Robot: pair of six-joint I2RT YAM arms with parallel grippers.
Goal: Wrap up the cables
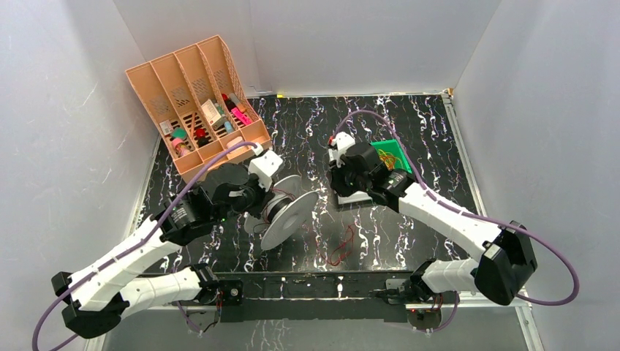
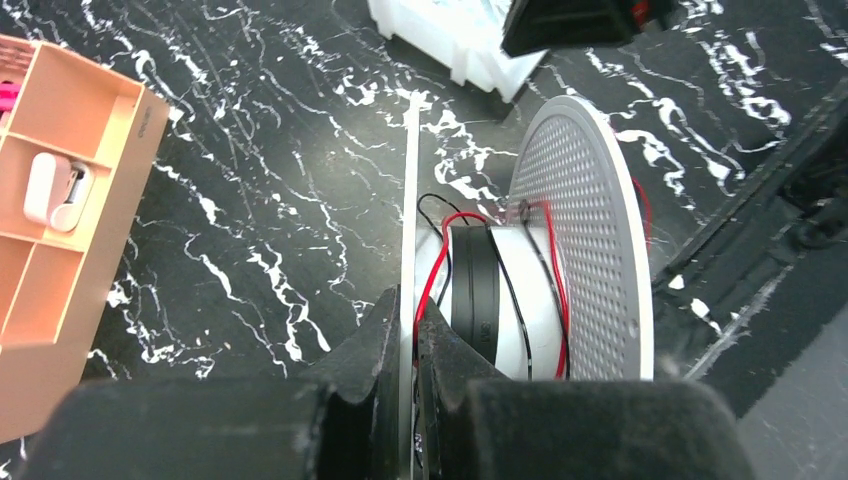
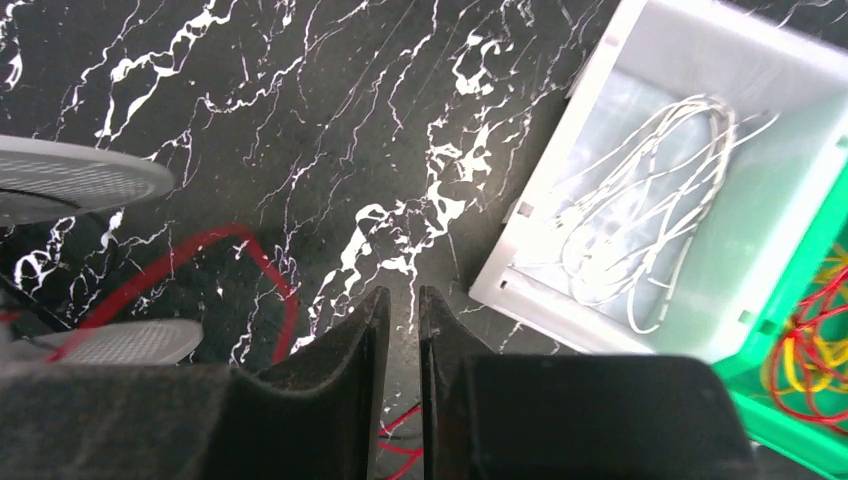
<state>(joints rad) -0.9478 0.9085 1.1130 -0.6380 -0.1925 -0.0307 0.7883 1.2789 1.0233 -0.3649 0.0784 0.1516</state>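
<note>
Left pincer [image 2: 408,330] clamped on the thin flange of the grey spool [image 2: 580,250], which it holds tilted just off the desk [image 1: 409,234]. A few turns of red cable [image 2: 440,250], with a black strand alongside, sit around the hub. The winding is sparse, so I judge wrapping begun but far from done. A loose red tail lies in loops on the desk near the spool in the top view. Right pincer [image 3: 404,330] hovers low beside the white tray [image 3: 600,80], jaws drawn almost together. Nothing visible between them, though I cannot tell if a thread-thin strand is pinched. Remaining: take up the slack tail onto the hub.
</note>
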